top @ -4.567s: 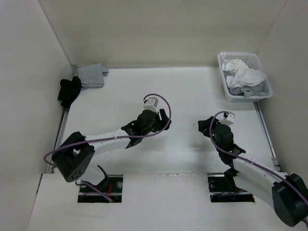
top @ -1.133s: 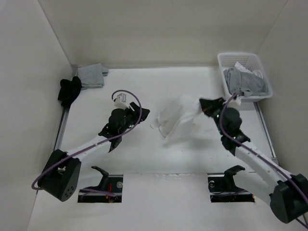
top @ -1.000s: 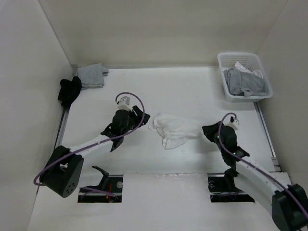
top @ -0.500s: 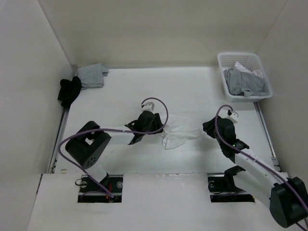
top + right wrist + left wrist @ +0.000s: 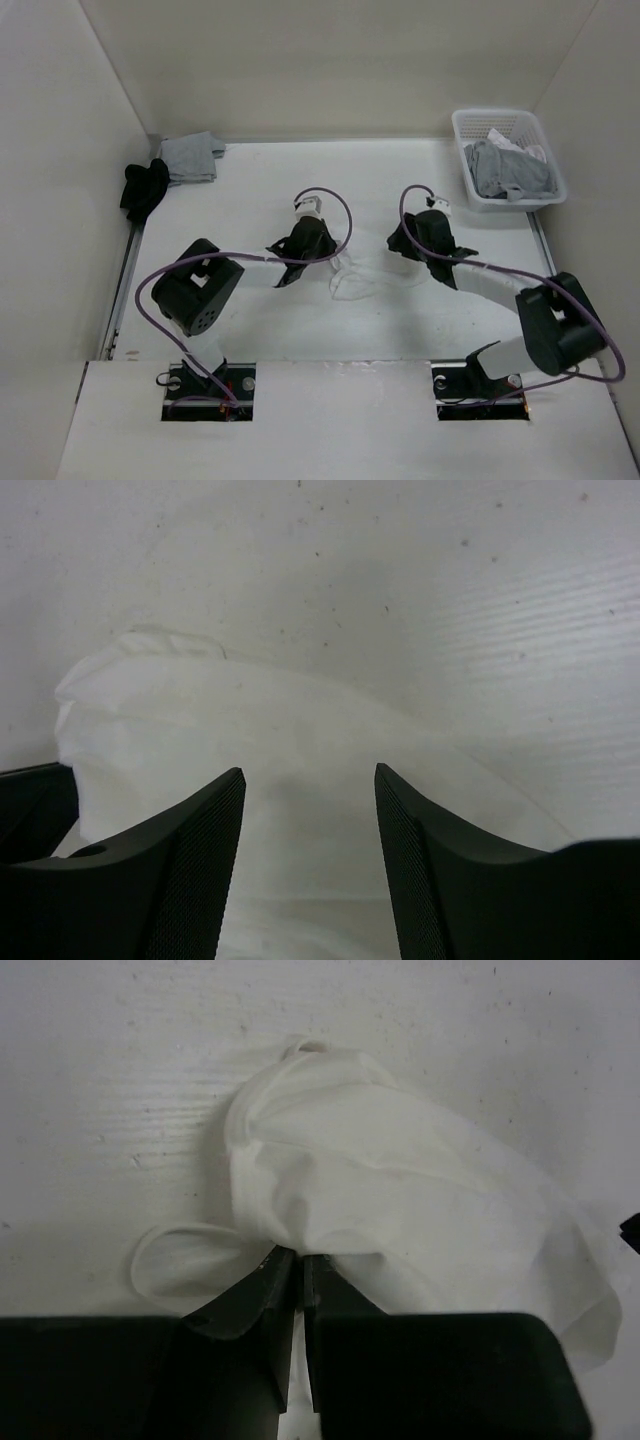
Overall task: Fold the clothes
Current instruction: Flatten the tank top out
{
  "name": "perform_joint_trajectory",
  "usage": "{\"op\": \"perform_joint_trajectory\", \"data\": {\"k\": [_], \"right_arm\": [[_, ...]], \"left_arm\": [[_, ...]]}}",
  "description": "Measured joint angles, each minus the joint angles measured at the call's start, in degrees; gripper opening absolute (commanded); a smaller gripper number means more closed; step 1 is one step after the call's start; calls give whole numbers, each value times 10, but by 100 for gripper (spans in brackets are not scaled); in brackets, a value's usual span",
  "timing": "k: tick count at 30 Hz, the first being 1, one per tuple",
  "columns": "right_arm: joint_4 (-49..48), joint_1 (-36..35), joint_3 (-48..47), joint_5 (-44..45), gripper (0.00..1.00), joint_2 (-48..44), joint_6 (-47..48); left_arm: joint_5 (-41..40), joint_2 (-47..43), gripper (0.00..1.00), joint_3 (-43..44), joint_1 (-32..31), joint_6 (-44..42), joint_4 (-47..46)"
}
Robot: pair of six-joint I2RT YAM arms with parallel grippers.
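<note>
Left gripper (image 5: 293, 1257) is being pressed almost shut on a gathered edge of the clothes (image 5: 400, 1200). The thin white fabric is being pinched at the fingertips, and its narrow strap is looping out at 9 o'clock of them. Right gripper (image 5: 308, 775) is being held wide open just over the same garment, with nothing being clamped between its fingers (image 5: 190, 860). The clothes are lying crumpled near the middle of the table (image 5: 250, 200), with the left gripper at their 10 o'clock and the right at their 1 o'clock. A white basket (image 5: 500, 112) of grey garments (image 5: 505, 172) is sitting at the table's 2 o'clock. A folded grey garment (image 5: 190, 158) and a black garment (image 5: 145, 190) are lying at 10 o'clock.
</note>
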State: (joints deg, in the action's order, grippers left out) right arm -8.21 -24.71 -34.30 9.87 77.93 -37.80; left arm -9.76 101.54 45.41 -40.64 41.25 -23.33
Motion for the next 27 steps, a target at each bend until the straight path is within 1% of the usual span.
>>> {"op": "perform_joint_trajectory", "data": {"k": [5, 7, 8, 9, 10, 11, 12, 13, 14, 17, 19, 20, 21, 22, 25, 26, 27], "right_arm": [[-2, 9, -86, -47, 63, 120, 12], [-2, 10, -117, -77, 60, 163, 10], [-2, 10, -141, -101, 51, 194, 9], [-2, 10, -144, -105, 50, 197, 9], [-1, 10, -158, -122, 37, 214, 7], [0, 10, -171, -138, 19, 228, 7], [-1, 10, -185, -154, 6, 243, 0], [-2, 11, -191, -164, 1, 250, 0], [-4, 11, -193, -175, 0, 256, -5], [-23, 11, -178, -178, 0, 242, -13], [-38, 9, -136, -171, 0, 186, -15], [-38, 6, -103, -160, 0, 119, -15], [-39, 3, -86, -156, 0, 69, -16], [-39, -3, -75, -148, 0, 21, -16], [-28, -47, -41, -120, 0, -183, -16], [-16, -78, -40, -102, 0, -277, -17], [-10, -95, -40, -94, 2, -315, -17]], "left_arm": [[-10, -43, 3, 0, 5, -16, -5], [-11, -56, 3, 0, 5, -22, -10], [-11, -59, 3, 0, 6, -26, -14], [-11, -59, 3, 0, 7, -26, -15], [-9, -60, 3, 0, 8, -28, -15], [-9, -60, 3, 0, 9, -30, -14], [-7, -60, 3, 0, 11, -32, -14], [-5, -60, 3, 0, 14, -33, -14], [-5, -60, 3, 0, 17, -34, -14], [-3, -72, 3, -5, 23, -37, -11], [-3, -101, 3, -13, 24, -42, -6], [-3, -136, 4, -24, 22, -47, -1], [-3, -185, 4, -35, 18, -53, 3], [-3, -215, 4, -39, 14, -58, 5], [-10, -371, 5, -64, -13, -79, 28], [-12, -413, 6, -66, -21, -85, 33], [-16, -504, 7, -66, -47, -100, 36]]}}
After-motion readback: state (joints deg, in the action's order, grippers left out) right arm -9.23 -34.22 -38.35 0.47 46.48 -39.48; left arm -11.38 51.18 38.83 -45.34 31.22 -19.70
